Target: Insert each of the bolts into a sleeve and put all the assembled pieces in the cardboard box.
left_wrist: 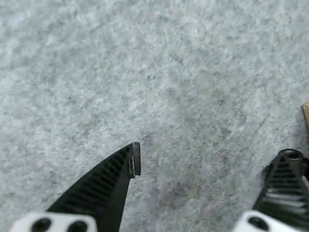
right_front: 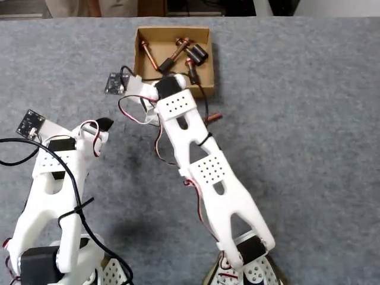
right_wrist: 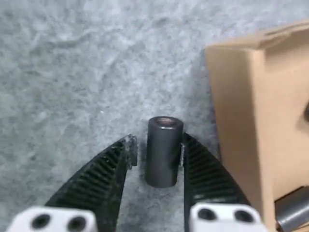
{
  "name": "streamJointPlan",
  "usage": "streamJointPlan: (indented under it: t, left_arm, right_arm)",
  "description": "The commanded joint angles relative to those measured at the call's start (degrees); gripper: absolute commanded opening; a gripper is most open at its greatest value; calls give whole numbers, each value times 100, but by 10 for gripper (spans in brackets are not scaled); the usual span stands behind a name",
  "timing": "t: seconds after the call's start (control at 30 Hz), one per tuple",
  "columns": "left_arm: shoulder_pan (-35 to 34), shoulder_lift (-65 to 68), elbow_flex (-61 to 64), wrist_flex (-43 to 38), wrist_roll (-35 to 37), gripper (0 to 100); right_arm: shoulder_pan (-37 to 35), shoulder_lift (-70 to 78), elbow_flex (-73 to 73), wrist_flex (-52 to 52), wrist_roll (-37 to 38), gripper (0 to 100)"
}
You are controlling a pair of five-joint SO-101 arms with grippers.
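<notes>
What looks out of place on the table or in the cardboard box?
A loose copper bolt lies on the table just outside the cardboard box, on the arms' side. Inside, by the left wall, a bare copper bolt seems to have no sleeve, unlike the assembled pieces beside it.

Your white plastic left arm is extended a short way forward. Its wrist tips down, and the black ribbed left gripper has its jaws spread wide. Your white plastic right arm is stretched out long on a diagonal towards the left arm's side. Its wrist also tips down, and the black ribbed right gripper has its jaws only narrowly parted.
</notes>
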Motion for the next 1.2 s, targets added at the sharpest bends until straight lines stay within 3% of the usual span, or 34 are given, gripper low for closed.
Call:
streamJointPlan:
  t: [0.0,0.07,0.23,0.43,0.6,0.87,0.93,1.07,1.17]
  left_arm:
    - [44,-31,-9,-70,26,392]
    - [44,-31,-9,-70,26,392]
    - [44,-31,-9,-70,26,392]
    - [44,-31,18,-70,18,392]
    - [44,-31,18,-70,0,392]
    - [0,-92,-35,44,-1512,391]
    - [-88,-92,-308,536,-1714,391]
    - [-97,-31,-1574,2382,-2382,391]
    - [-88,-31,-2347,2936,-2541,391]
  right_arm:
    - [119,-31,57,-44,9,144]
    - [163,-31,57,-35,0,136]
    - [163,-31,57,-26,18,0]
    - [163,-48,22,-18,-9,1]
    - [163,-488,-488,668,-35,1]
    - [242,-2273,-374,1029,-791,1]
    - [312,-2774,-347,1037,-1073,1]
    - [699,-3749,-338,1037,-1662,1]
    - [1095,-4462,-224,1037,-2013,1]
